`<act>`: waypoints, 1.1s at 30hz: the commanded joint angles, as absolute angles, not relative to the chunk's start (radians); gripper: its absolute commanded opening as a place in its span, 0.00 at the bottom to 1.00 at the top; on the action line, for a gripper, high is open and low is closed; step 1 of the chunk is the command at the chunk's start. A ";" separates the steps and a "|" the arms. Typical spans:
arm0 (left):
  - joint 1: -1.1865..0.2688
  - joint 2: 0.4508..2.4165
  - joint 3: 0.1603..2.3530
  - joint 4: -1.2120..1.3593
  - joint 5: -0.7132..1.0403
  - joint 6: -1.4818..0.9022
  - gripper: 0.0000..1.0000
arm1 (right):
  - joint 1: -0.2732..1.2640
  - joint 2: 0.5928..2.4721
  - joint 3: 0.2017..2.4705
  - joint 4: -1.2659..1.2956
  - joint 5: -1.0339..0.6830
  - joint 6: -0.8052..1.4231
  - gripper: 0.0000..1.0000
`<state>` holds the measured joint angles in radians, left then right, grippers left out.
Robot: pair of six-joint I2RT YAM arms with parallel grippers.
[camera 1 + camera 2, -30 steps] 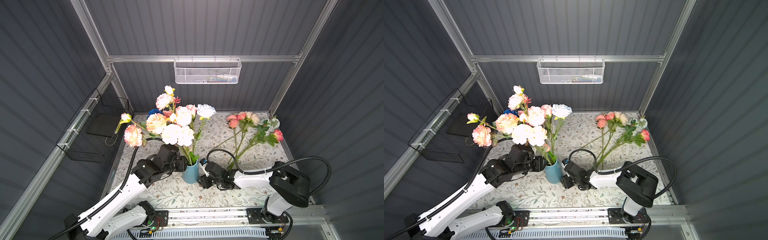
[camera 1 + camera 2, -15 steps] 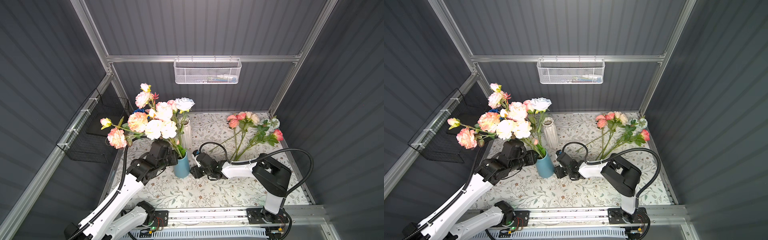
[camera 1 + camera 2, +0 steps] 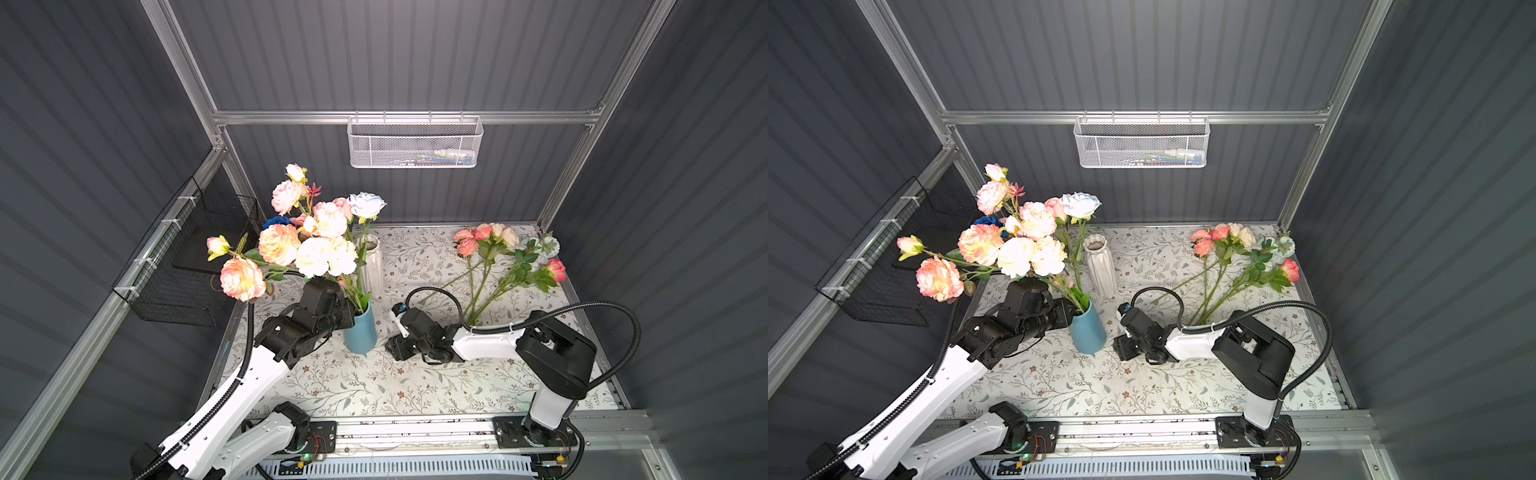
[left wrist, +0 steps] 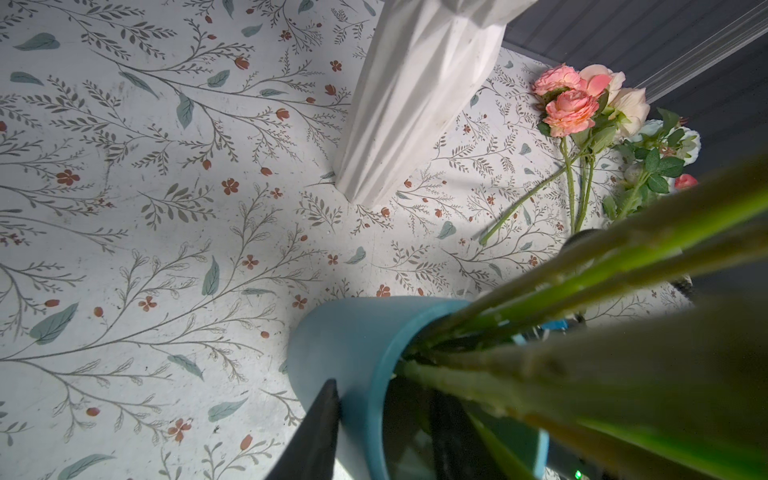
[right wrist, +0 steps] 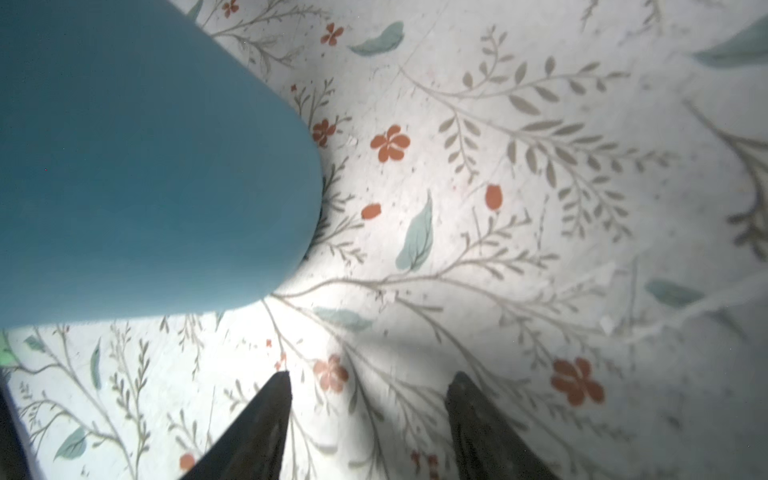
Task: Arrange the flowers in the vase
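Many flowers [image 3: 316, 255], pink, peach, cream blooms, stems in blue vase [image 3: 360, 337]

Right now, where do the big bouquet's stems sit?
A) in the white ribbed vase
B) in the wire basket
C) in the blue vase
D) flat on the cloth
C: in the left wrist view the green stems run into the mouth of the blue vase; in a top view the white vase holds none.
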<state>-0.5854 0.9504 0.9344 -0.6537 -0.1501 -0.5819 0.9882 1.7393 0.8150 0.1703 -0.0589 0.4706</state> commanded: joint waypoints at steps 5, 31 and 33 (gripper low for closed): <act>-0.585 0.955 0.920 -0.680 -0.145 -0.555 0.38 | 1.084 1.762 0.818 0.298 -0.054 0.482 0.66; -0.326 1.097 0.918 -0.535 -0.089 -0.516 0.37 | 1.031 2.102 1.202 0.274 0.105 0.456 0.69; -0.321 1.111 0.924 -0.517 -0.099 -0.524 0.37 | 1.022 2.126 1.237 0.254 0.098 0.454 0.69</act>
<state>-0.3317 1.0794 0.9356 -0.4683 -0.1387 -0.5396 1.0466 2.0899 1.1938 0.2863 0.0837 0.4625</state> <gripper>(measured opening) 0.369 0.689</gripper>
